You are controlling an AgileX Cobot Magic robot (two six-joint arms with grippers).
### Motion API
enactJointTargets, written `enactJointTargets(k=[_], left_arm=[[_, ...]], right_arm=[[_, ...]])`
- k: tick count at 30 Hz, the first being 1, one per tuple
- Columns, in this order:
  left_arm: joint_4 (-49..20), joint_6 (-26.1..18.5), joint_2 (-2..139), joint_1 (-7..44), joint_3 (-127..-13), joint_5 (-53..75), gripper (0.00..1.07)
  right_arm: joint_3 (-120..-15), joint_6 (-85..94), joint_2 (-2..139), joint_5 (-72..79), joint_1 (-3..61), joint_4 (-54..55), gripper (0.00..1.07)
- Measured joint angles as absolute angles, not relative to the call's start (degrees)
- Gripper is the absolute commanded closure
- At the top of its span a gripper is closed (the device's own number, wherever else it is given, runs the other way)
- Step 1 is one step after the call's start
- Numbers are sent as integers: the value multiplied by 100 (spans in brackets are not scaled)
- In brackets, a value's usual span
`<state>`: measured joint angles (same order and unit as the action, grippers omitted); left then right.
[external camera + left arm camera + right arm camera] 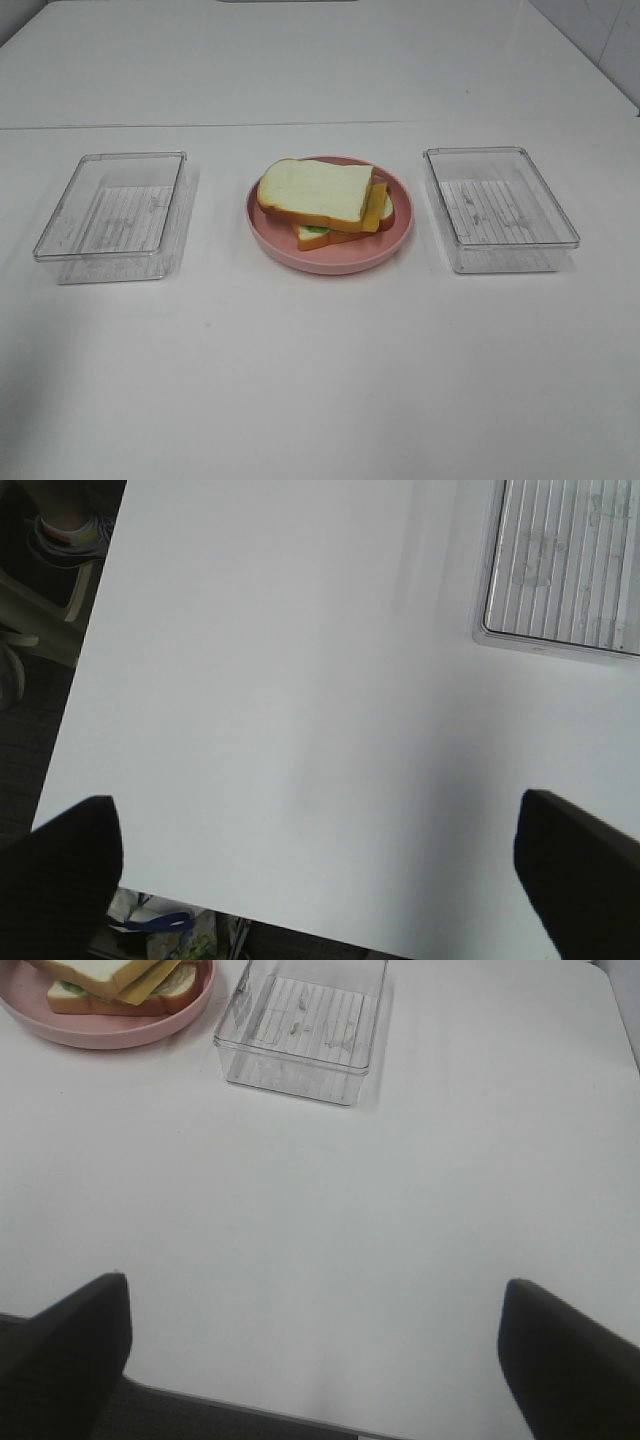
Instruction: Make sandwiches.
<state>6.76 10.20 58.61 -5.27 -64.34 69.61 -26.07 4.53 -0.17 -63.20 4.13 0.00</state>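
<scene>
White counter (320,380) bore sandwiches (325,203) on pink plate (300,255) at frame center, between clear trays (110,215); both grippers' fingers (65,875) spread apart.

Table: a white table (320,400) is filling most of the view, faintly reflecting light.
Floor: dark floor (30,740) is showing past its edge.
Wall: pale tiling (600,30) is edging one corner.

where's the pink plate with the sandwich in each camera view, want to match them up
Exterior high: the pink plate sits at the table's centre, between the two clear trays, sandwich stacked on it.
Left wrist: not in view; only a tray corner shows.
Right wrist: plate cut off at a picture corner, beside a tray.
Shared landmark: the right clear tray, next to the plate.
</scene>
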Motion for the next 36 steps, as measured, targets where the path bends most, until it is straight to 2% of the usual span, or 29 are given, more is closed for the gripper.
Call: enactJointTargets(k=[8, 13, 16, 17, 24, 30, 36], left_arm=[[493, 1123, 4440, -527, -5357, 6973, 6], [407, 1123, 3065, -527, -4458, 6979, 6], [384, 1123, 2802, -527, -4314, 6956, 6], [384, 1117, 2303, -527, -4062, 6939, 6], [378, 665, 619, -527, -3684, 6961, 6], [367, 561, -11, -527, -3529, 6990, 6], [0, 470, -29, -418, -3289, 7007, 6]], right_arm=[[-2607, 453, -17, -6320, 413, -34, 11], [-2607, 453, -17, -6320, 413, 0, 11], [-2607, 453, -17, -6320, 413, 0, 11], [-2607, 453, -17, -6320, 413, 0, 11], [-2607, 453, -17, -6320, 413, 0, 11], [-2607, 453, -17, -6320, 413, 0, 11], [-2607, 453, -17, -6320, 413, 0, 11]])
